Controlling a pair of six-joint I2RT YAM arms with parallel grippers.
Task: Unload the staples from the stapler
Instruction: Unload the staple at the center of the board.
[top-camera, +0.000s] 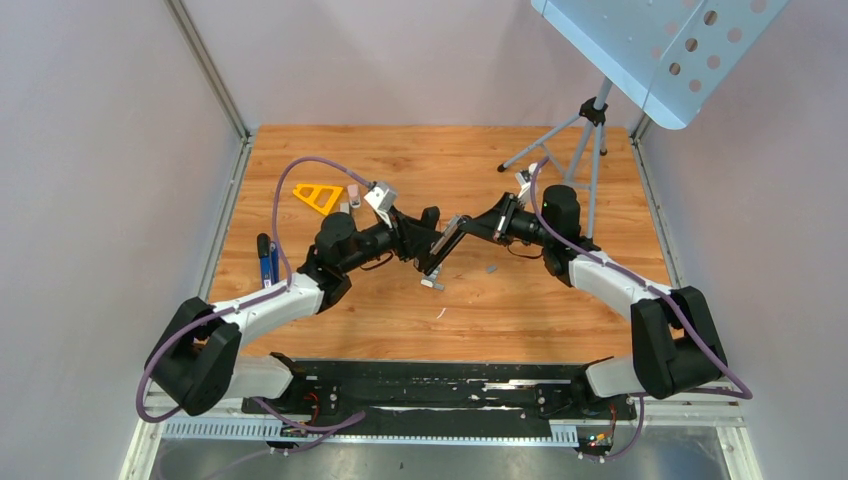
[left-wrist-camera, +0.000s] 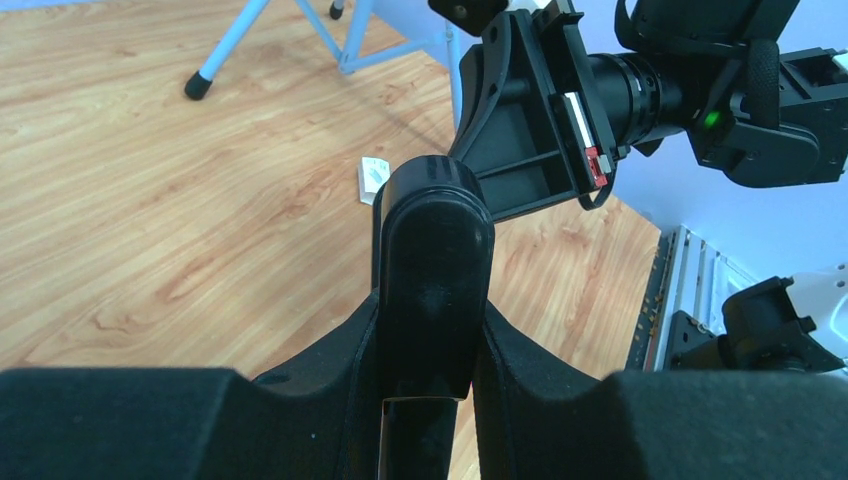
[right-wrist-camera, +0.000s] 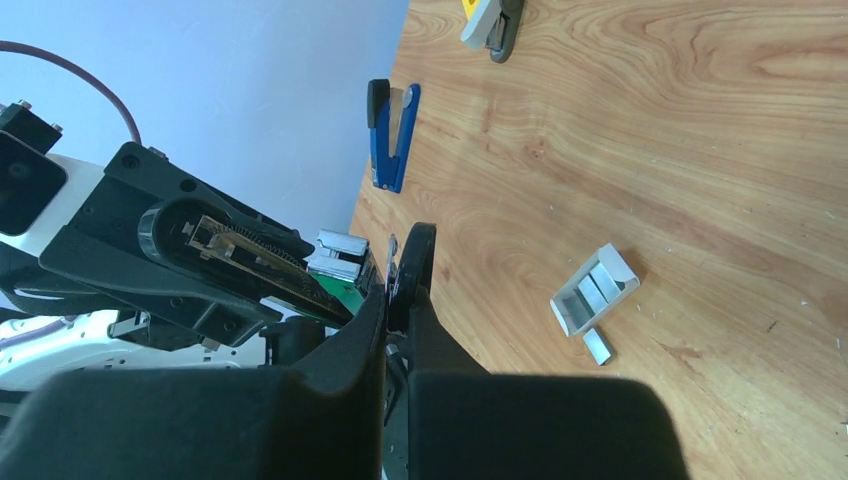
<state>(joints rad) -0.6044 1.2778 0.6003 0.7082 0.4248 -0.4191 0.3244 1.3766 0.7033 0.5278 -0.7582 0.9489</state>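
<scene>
The black stapler (top-camera: 445, 245) hangs above the middle of the table between both arms. My left gripper (top-camera: 422, 238) is shut on its thick body (left-wrist-camera: 432, 270), and the fingers (left-wrist-camera: 330, 360) press both sides. My right gripper (top-camera: 472, 226) comes from the right and is shut on a thin black end of the stapler (right-wrist-camera: 412, 262). Silvery metal (right-wrist-camera: 335, 255) shows just behind that end; I cannot tell whether it is staples. A small open staple box (right-wrist-camera: 593, 290) lies on the wood with a loose staple strip (right-wrist-camera: 597, 346) beside it.
A blue stapler (top-camera: 268, 258) lies at the left edge, with a grey stapler (top-camera: 352, 195) and a yellow triangle (top-camera: 318, 196) at the back left. A tripod stand (top-camera: 580, 130) occupies the back right. Small metal bits (top-camera: 491, 268) lie on the wood near the staple box (top-camera: 432, 283).
</scene>
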